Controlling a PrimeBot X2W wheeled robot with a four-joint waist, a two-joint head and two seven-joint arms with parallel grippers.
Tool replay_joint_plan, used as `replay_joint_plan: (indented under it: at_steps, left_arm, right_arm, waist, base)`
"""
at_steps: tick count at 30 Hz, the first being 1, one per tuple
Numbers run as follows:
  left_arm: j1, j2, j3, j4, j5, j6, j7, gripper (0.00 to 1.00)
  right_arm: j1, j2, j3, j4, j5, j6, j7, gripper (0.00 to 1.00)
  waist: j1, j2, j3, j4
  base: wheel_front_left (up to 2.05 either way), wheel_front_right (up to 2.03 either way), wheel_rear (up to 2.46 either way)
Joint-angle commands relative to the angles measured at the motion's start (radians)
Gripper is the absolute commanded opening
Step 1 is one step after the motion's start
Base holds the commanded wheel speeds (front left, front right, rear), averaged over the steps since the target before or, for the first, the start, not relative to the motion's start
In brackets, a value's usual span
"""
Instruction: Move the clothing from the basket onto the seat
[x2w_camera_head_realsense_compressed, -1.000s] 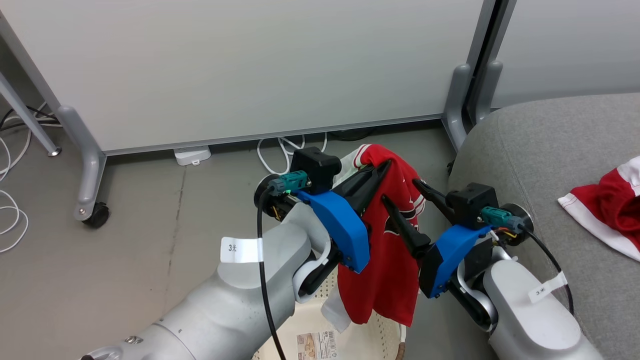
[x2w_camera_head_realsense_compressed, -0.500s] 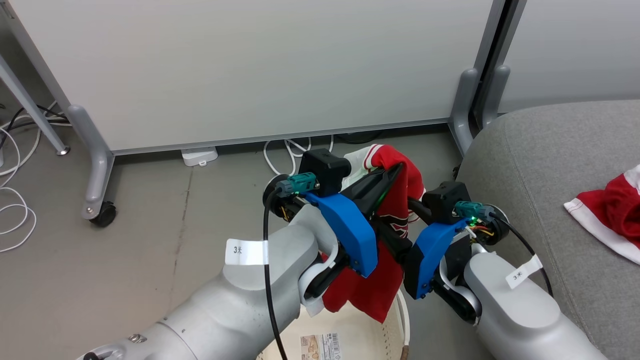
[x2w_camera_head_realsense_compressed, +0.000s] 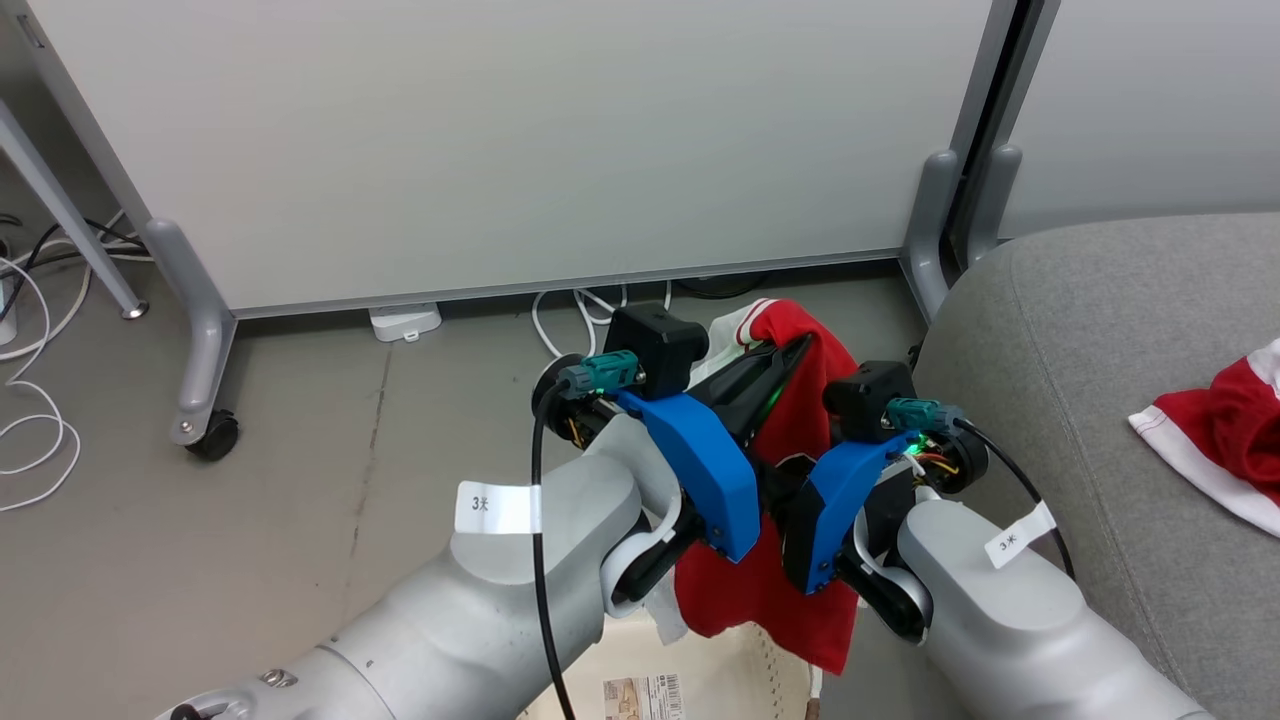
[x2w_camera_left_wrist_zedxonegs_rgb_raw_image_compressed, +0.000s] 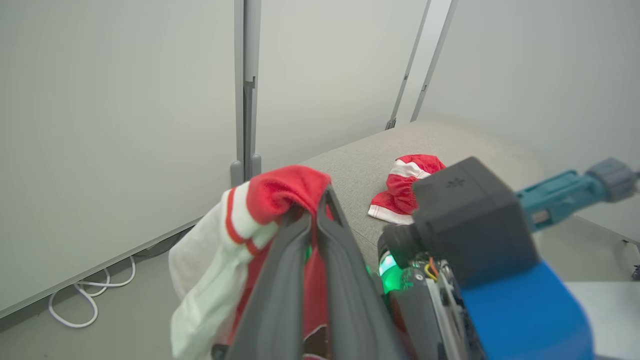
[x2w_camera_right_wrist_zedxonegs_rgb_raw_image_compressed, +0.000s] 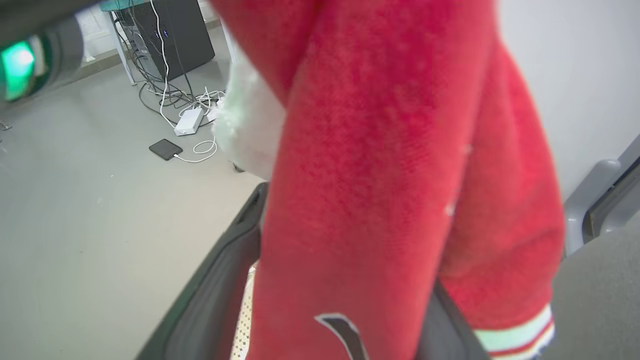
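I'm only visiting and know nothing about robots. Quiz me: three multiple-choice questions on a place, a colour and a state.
1. Where does the loose garment lie? A in the basket; B on the sofa; C on a shelf.
2. Main colour of the lifted garment? A red; B blue; C green.
3. The left jaws are: A wide open; B clamped on a cup; C shut on the lifted garment.
Answers: B, it rests on grey upholstery; A, red fabric hangs above the basket; C, they pinch its top fold.
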Motion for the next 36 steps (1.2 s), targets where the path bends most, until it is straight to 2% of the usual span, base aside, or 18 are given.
replay_joint_plan:
  at_steps: [1,25,26,29,30,31,33,36]
  left_arm:
    - [-0.011,0.000,-0.001,0.002,-0.005,-0.007,-0.006,0.00]
    - [-0.013,0.000,0.012,0.040,0.003,-0.008,-0.006,0.00]
    - [-0.011,0.000,0.014,0.040,0.004,-0.008,-0.006,0.05]
    - [-0.007,0.000,0.019,0.043,0.015,-0.006,-0.006,0.40]
    - [-0.010,0.000,0.026,0.040,0.025,-0.003,-0.006,0.48]
    - [-0.009,0.000,0.033,0.038,0.033,-0.002,-0.006,0.68]
    - [0.001,0.000,0.043,0.041,0.047,-0.002,-0.006,0.99]
    - [0.010,0.000,0.056,0.048,0.066,-0.003,-0.006,1.00]
  right_arm:
    - [-0.023,0.005,0.010,0.012,0.009,0.000,-0.011,0.00]
    - [-0.066,-0.004,0.121,0.107,0.124,0.000,-0.084,0.00]
    - [-0.067,-0.004,0.124,0.109,0.127,0.000,-0.086,0.00]
    - [-0.073,-0.004,0.133,0.115,0.136,0.000,-0.090,0.00]
    - [-0.073,-0.004,0.136,0.116,0.139,0.000,-0.092,0.00]
    - [-0.074,-0.004,0.139,0.117,0.140,0.000,-0.094,0.00]
    - [-0.076,-0.004,0.145,0.121,0.147,0.000,-0.096,0.00]
    - [-0.083,-0.005,0.152,0.124,0.157,0.000,-0.100,0.00]
  waist:
    - [0.0000,0.0000,0.000,0.000]
    - [0.0000,0.0000,-0.012,-0.014]
    - [0.0000,0.0000,-0.012,-0.014]
    - [0.0000,0.0000,-0.012,-0.015]
    - [0.0000,0.0000,-0.011,-0.016]
    - [0.0000,0.0000,-0.011,-0.016]
    - [0.0000,0.0000,-0.009,-0.017]
    - [0.0000,0.0000,-0.008,-0.017]
  base:
    - [0.00,0.00,0.00]
    - [0.00,0.00,0.00]
    - [0.00,0.00,0.00]
    - [0.00,0.00,0.00]
    - [0.00,0.00,0.00]
    - [0.00,0.00,0.00]
    - [0.00,0.00,0.00]
    - [0.00,0.00,0.00]
